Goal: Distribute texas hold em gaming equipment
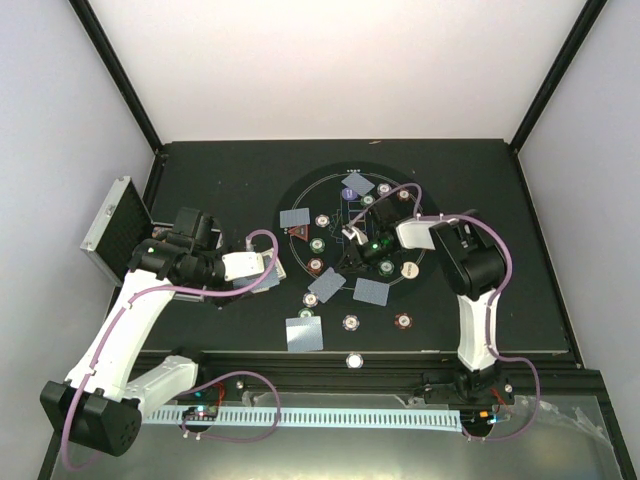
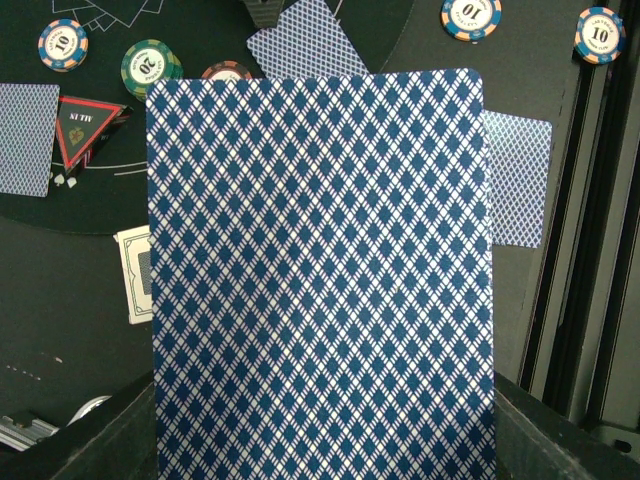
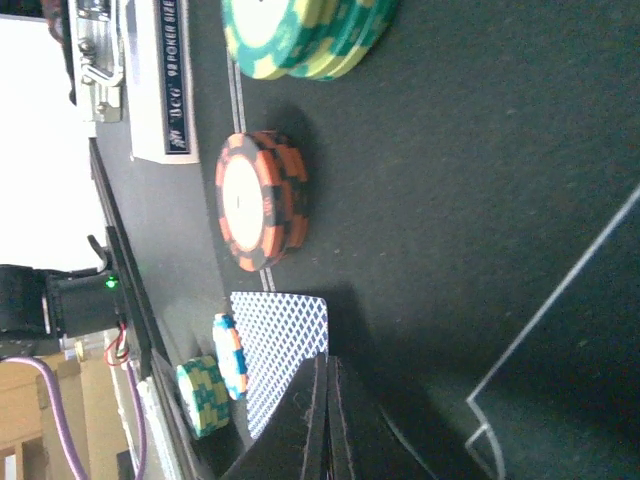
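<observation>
Top view: poker chips (image 1: 351,322) and cards (image 1: 305,334) ring the round mat (image 1: 325,185) on the black surface (image 1: 220,170). The left jaws hang at its 8 o'clock edge and the right jaws sit low near centre.

Left wrist view: the left jaws pinch a blue-backed playing card (image 2: 320,270), apparently by its lower edge. It looks light, slick and bendy, so an edge grip suits it.

Right wrist view: the right jaws are shut on the edge of a blue-backed card, with an orange chip stack (image 3: 262,200) at 11 o'clock. Chips look stiff and are probably best taken across the rim.
</observation>
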